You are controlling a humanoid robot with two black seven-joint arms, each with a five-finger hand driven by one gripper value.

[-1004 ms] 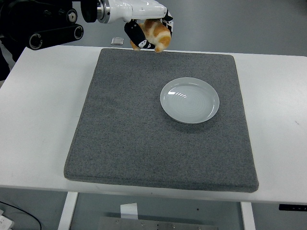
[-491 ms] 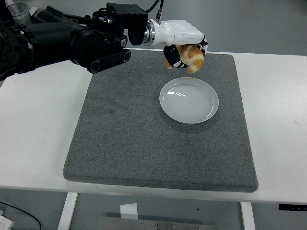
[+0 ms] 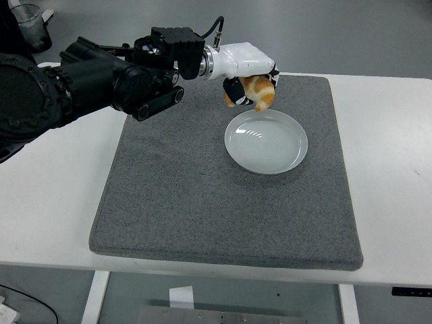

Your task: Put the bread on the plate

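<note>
The round, shallow, pale glass plate (image 3: 266,142) lay open from above, with nothing in it, on the square grey felt mat (image 3: 202,196) that covered the middle of the white worktop (image 3: 391,169). Only the left robot hand (image 3: 248,81), closed around the golden-brown piece of bread (image 3: 258,90), hung over the plate's far left rim, its thick black arm (image 3: 88,84) crossing the mat's far left corner. The mat's near half and the worktop's right side stood free for passage.
</note>
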